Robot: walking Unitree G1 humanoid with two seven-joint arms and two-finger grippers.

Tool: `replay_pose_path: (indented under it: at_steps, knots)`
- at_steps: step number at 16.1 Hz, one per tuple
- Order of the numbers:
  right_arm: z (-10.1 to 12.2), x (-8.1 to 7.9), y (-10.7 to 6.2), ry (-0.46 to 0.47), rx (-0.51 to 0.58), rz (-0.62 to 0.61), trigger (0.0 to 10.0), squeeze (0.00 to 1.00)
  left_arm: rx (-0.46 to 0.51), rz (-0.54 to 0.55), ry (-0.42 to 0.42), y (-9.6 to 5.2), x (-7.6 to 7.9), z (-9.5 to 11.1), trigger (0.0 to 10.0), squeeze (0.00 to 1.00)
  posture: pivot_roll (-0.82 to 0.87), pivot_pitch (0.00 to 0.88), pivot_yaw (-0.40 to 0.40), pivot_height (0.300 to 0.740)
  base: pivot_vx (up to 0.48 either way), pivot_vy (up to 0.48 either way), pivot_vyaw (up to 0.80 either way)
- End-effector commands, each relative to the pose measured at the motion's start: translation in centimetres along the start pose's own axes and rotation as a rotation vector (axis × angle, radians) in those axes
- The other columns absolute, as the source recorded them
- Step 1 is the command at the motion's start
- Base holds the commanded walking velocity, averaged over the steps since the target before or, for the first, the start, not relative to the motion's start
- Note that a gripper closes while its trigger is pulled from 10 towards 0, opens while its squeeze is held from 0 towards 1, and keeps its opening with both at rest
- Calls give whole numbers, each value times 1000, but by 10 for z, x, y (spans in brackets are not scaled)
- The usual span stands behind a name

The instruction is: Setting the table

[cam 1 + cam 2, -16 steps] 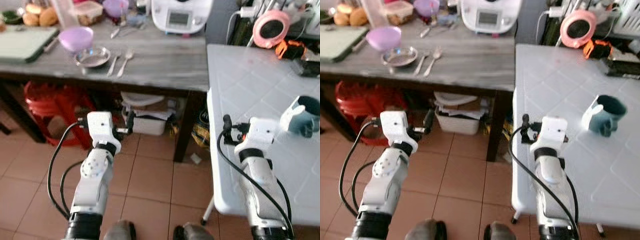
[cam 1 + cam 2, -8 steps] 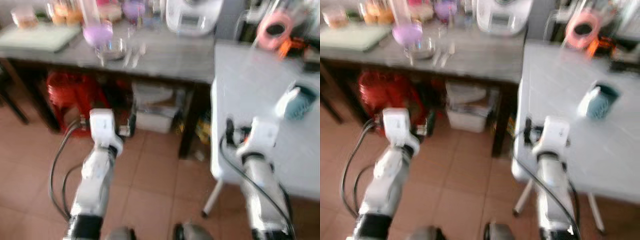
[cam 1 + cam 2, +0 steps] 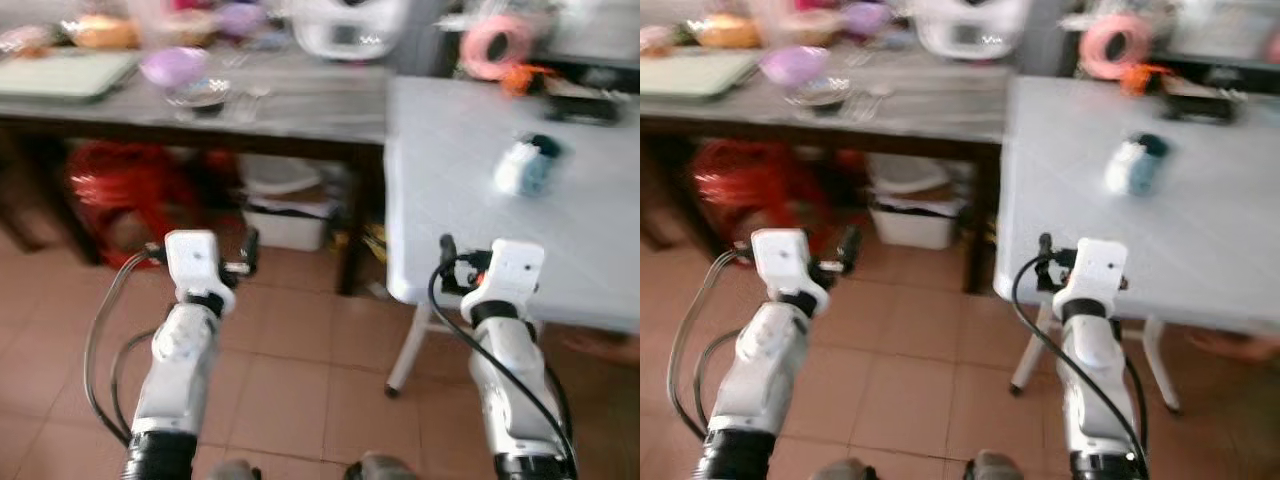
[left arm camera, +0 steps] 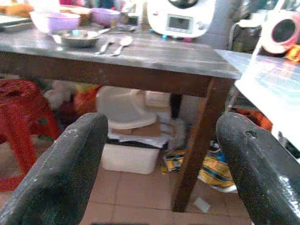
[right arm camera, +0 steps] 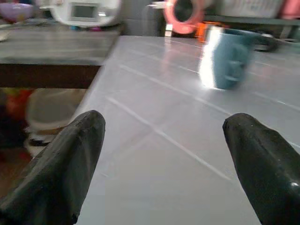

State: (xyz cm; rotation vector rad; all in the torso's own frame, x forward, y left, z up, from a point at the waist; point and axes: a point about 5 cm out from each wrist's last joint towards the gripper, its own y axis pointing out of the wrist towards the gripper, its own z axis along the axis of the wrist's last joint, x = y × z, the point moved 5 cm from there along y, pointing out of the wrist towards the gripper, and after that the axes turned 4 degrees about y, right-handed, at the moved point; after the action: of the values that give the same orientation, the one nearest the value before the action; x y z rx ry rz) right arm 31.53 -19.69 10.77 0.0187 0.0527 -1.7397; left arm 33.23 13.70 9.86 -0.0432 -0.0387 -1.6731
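2 silver arms reach forward from the bottom of the head views, elbows bent, black cables looping beside each. The left gripper [image 4: 161,140] has its 2 black fingers [image 4: 61,173] spread wide apart. The right gripper [image 5: 164,140] is likewise spread wide, holding nothing.

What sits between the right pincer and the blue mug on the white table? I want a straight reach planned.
Nothing visible. In the right wrist view, bare white table runs from the open right pincer to the blue mug. The pink ring and orange item lie behind the mug.
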Motion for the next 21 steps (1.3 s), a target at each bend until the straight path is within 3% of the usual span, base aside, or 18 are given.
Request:
replay_pose_path:
  at_steps: [1,6,17,21]
  knots:
    - [2,3,1,-8,5,-8,10000,0,11,-3,5,3,4,4,10000,0,-49,0,8,740,0,0,-800]
    - [5,2,3,-15,21,1,10000,0,31,-30,16,4,9,8,10000,0,-49,0,6,740,0,0,-258]
    - [8,-1,3,-33,33,18,10000,0,37,-49,11,6,14,10,10000,0,-50,0,6,740,0,-273,0]
    - [8,-3,4,-31,35,23,10000,0,36,-42,18,6,13,9,10000,0,-49,0,6,740,251,-314,0]
